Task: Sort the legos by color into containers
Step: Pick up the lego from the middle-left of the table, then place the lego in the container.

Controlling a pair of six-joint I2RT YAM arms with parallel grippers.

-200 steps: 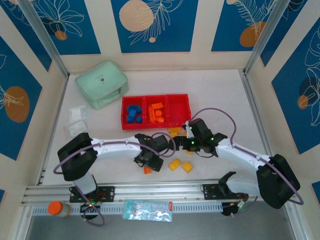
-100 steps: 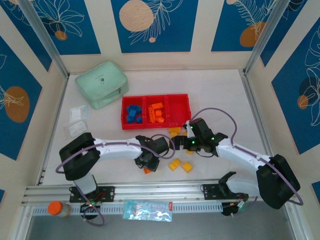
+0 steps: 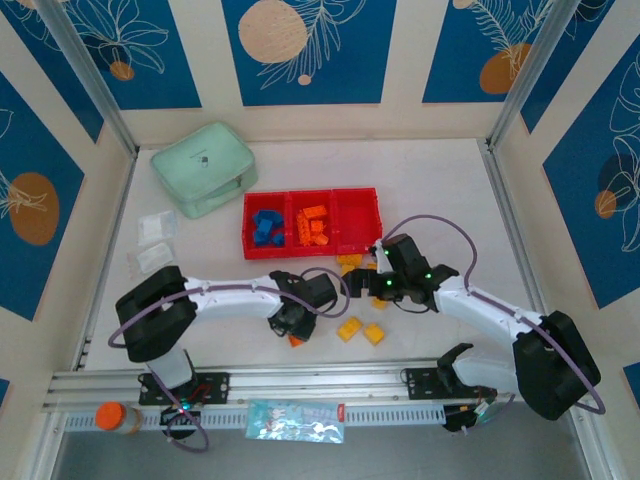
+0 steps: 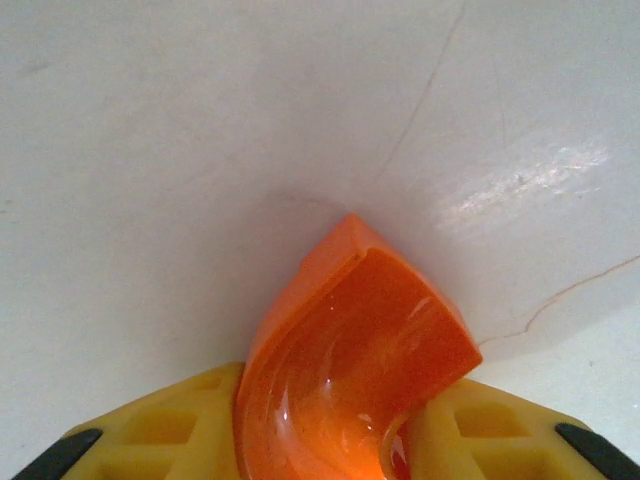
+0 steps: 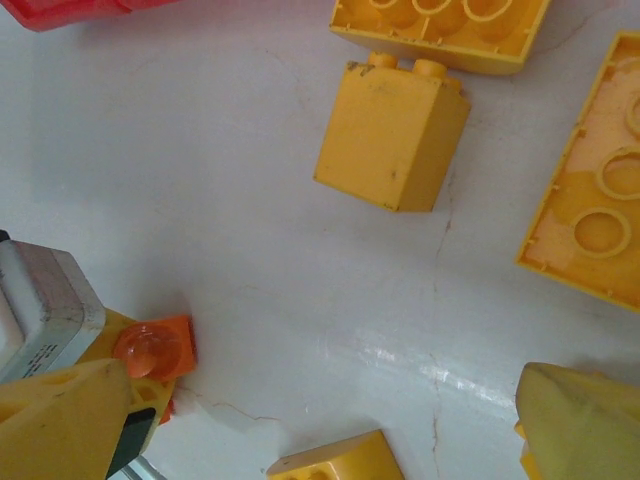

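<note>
Near the white bench's [image 3: 450, 190] front edge, short of the red tray [image 3: 246, 226], the left claw [image 3: 293, 334] was clenched on an orange curved lego [image 4: 350, 370]. A straight lift to the middle compartment, which held orange pieces, looked best. The right claw [image 5: 320, 400] hung released above yellow blocks [image 5: 392, 135]. The bench was glossy and hairline-cracked, with blue leaf-print panels around it.

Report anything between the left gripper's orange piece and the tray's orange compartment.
Nothing visible lies between. The orange curved piece must only clear the red tray's front wall; loose yellow blocks and the right gripper sit off to the right.
</note>
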